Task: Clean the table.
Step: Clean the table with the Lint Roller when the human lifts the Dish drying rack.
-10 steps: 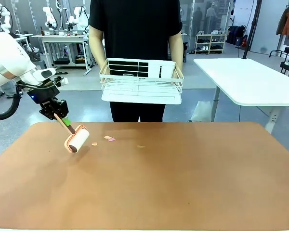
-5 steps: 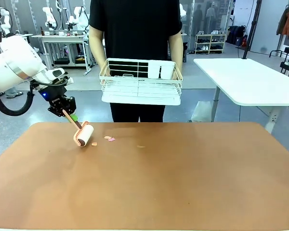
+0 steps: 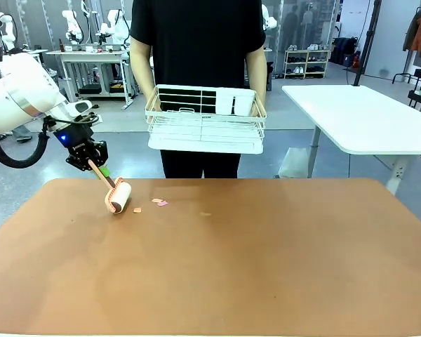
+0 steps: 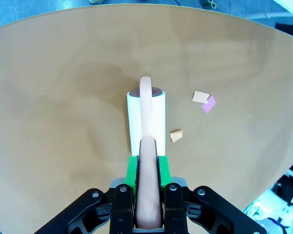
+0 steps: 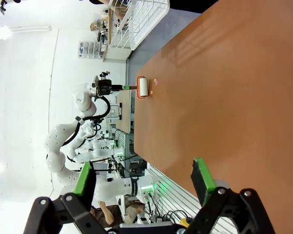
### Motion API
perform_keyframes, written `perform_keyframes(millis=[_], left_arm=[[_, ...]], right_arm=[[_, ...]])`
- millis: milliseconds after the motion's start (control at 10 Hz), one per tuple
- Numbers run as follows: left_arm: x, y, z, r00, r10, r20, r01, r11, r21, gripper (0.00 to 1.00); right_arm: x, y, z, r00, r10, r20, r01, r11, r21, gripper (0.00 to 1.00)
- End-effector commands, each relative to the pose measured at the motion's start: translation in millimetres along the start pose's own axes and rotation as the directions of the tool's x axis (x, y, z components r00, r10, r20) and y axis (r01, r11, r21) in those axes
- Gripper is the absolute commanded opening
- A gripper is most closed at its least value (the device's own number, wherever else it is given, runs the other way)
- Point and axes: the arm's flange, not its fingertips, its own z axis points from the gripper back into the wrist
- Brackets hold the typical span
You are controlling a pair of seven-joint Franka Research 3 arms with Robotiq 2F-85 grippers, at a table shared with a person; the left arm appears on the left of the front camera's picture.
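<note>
A lint roller (image 3: 118, 196) with a white cylindrical paper roll and a smooth peach plastic handle serves as the marker here. The left gripper (image 3: 92, 163), black with green pads, is clamped on the roller's handle; in the left wrist view its pads (image 4: 132, 170) press the handle from both sides. Under the roller lies the wide, matte terracotta table (image 3: 266, 267) with rounded corners. It spreads out to the roller's right and towards the robot, and its near edge is cut off by the frame. The roll sits low on the top, but whether it touches cannot be made out, since the contact line is hidden beneath it.

Just right of the roller lie three small, flat paper scraps: one tan (image 4: 176, 136) nearest it, then one peach (image 4: 200, 96) and one purple (image 4: 209, 104) touching each other. Farther right of the roller a fourth pale fleck (image 3: 205, 213) shows faintly.

Beyond the roller and to its right, a person in a black top holds one white wire basket (image 3: 205, 119) at both ends; its contents are hard to read.

The right gripper (image 5: 142, 175) has its jaws spread wide apart with nothing between them, well away from the roller.
</note>
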Motion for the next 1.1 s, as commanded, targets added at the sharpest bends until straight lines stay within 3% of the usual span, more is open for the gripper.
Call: perform_keyframes(millis=[0,300,600,1000], left_arm=[[10.0,-2.4,1.6,0.998,0.061,-0.016,-0.06,0.998,0.015,0.21],[12.9,3.3,-19.3,0.995,0.032,-0.091,-0.033,0.999,-0.011,0.21],[24.4,1.9,-66.0,0.985,-0.01,-0.174,0.008,1.0,-0.017,0.21],[18.1,-53.9,-117.0,0.972,-0.066,-0.226,0.044,0.994,-0.1,0.21]], right_arm=[[-1.4,2.5,-0.3,1.0,0.007,0.002,-0.007,1.0,0.009,1.0],[-1.4,2.5,-0.3,1.0,0.007,0.002,-0.007,1.0,0.009,1.0],[-1.4,2.5,-0.3,1.0,0.007,0.002,-0.007,1.0,0.009,1.0],[-1.4,2.5,-0.3,1.0,0.007,0.002,-0.007,1.0,0.009,1.0]])
